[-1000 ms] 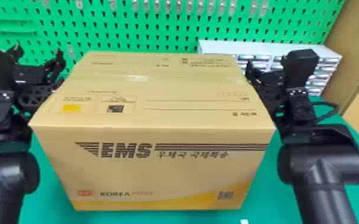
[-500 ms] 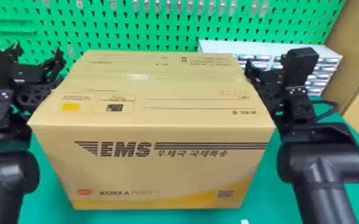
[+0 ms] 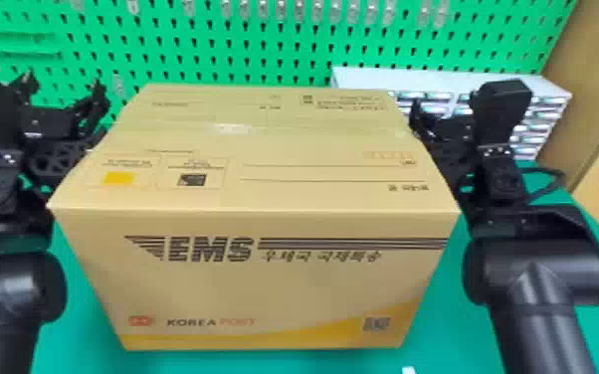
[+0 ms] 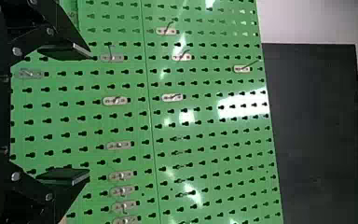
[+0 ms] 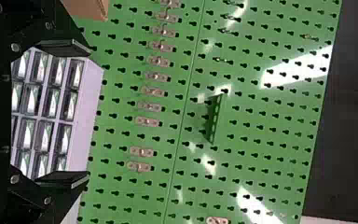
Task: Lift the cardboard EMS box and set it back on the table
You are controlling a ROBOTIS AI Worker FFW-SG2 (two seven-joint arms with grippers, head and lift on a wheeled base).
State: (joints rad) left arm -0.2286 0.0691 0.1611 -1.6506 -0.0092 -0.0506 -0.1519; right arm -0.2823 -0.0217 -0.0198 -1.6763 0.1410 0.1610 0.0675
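Table [image 3: 448,318]: green | rear right: white drawer cabinet [image 3: 443,79] | near side: small white piece [image 3: 408,370]

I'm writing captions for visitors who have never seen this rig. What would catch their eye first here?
The big cardboard EMS box comes first, dominating the middle of the head view. Next come the left gripper and right gripper, both open, one toward each side of the box. Behind stands the bright green pegboard.
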